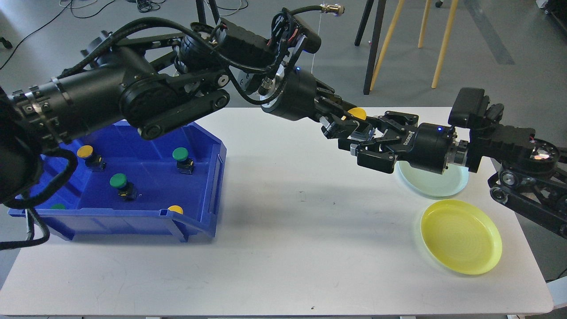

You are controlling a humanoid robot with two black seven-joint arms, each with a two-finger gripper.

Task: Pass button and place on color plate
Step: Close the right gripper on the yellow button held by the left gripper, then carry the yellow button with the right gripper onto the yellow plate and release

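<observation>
The white rectangular desk (283, 248) carries everything. Above its far middle, 2 black arms meet: the left gripper (343, 126) reaches in from the left, the right gripper (361, 146) from the right, and their tips overlap in 1 dark cluster.

The blue plastic bin (201, 186) sits well to the left of both sets of fingers, on the desk's left side. It holds several push buttons: 1 green-capped button (180, 154) near its right wall, another green-capped button (118, 180) in the middle, 1 yellow-capped button (85, 151) at the back left, and a yellow cap (176, 209) just showing behind the front wall.

The round yellow plastic plate (460, 237) lies on the desk below and to the right of the fingers, well apart from them. The round pale mint plate (436, 184) lies just beyond it, partly hidden under the right gripper's body.

The yellow-capped push button (357, 114) is off the desk, held up between the 2 grippers, its cap showing just above the left fingers. The left fingers appear to pinch its dark body. The right fingers are spread on either side of the same spot; whether they touch the button cannot be told.
</observation>
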